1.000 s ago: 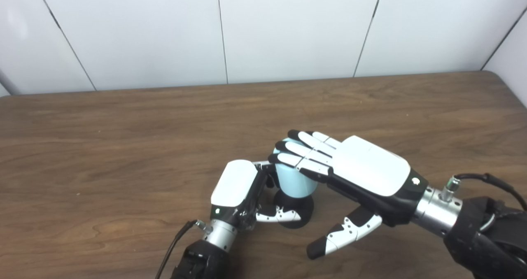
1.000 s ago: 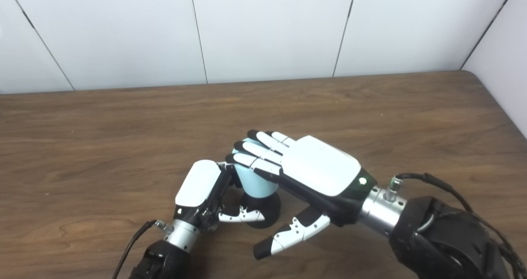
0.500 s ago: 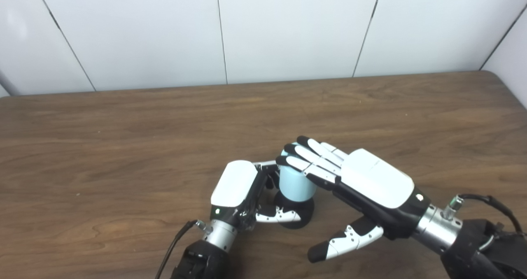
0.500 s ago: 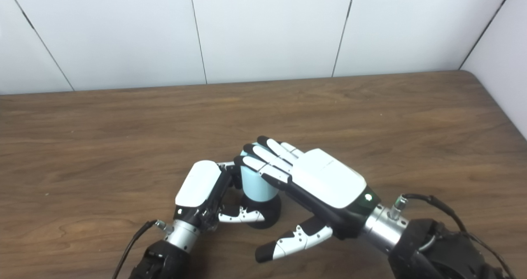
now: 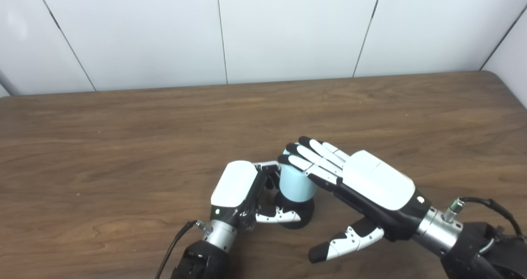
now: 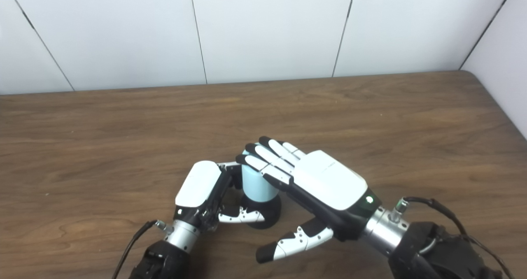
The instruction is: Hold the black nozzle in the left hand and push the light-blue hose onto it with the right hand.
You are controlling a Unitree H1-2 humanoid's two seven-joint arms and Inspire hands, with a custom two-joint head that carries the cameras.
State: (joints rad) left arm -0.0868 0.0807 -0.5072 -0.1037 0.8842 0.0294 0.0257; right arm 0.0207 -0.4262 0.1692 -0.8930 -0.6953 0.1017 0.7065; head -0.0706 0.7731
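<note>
Light-blue hose (image 5: 296, 183) stands upright on the black nozzle (image 5: 297, 213) near the middle front of the wooden table (image 5: 123, 126), its lower end meeting the nozzle's dark base. Over the last second the hose has sunk a little toward that base and my right hand (image 5: 370, 184) has dropped and drawn back with it; in the last half second almost nothing has shifted, so I judge the push nearly spent and the hose about seated.

My right hand's fingers (image 5: 306, 157) lie flat and straight across the hose's top, pressing rather than gripping, thumb hanging free below and touching nothing.

My left hand (image 5: 243, 192) is curled round the nozzle from the left, thumb laid along its front, fingers touching the hose's left side.
</note>
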